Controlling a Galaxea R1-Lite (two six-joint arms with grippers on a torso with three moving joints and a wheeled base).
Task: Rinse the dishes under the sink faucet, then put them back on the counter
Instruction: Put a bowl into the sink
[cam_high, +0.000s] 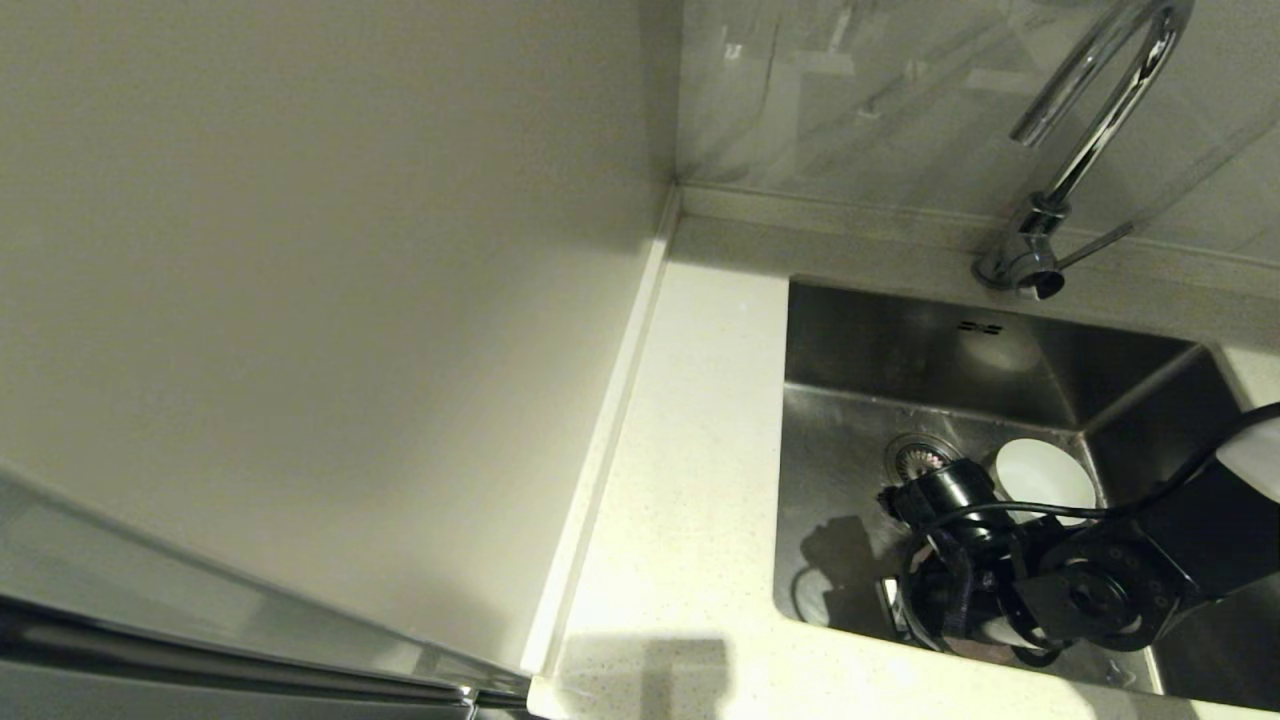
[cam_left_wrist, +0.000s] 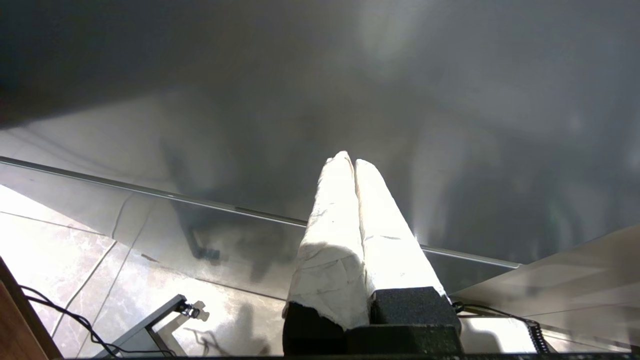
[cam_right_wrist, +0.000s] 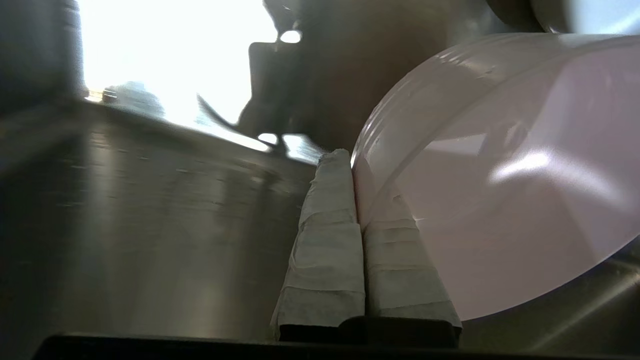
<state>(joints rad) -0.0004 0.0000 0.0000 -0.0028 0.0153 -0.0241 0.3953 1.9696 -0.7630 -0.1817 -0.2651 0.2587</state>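
Observation:
My right arm (cam_high: 1100, 590) reaches down into the steel sink (cam_high: 860, 350), near its front wall. In the right wrist view my right gripper (cam_right_wrist: 351, 159) is shut on the rim of the pale pink bowl (cam_right_wrist: 500, 200), which is tilted just above the basin floor. A white bowl (cam_high: 1045, 478) rests on the sink floor beside the drain strainer (cam_high: 912, 455). The chrome faucet (cam_high: 1090, 150) arches over the back of the basin, and no water shows. The pale blue bowl is out of view. My left gripper (cam_left_wrist: 350, 161) is shut on nothing, parked out of the head view.
White speckled counter (cam_high: 690, 450) runs left of the sink, bounded by a cream wall panel (cam_high: 300, 300). The faucet's side lever (cam_high: 1095, 245) points right. Two overflow slots (cam_high: 980, 326) mark the back wall. A grey cabinet face (cam_left_wrist: 450, 100) stands before the left gripper.

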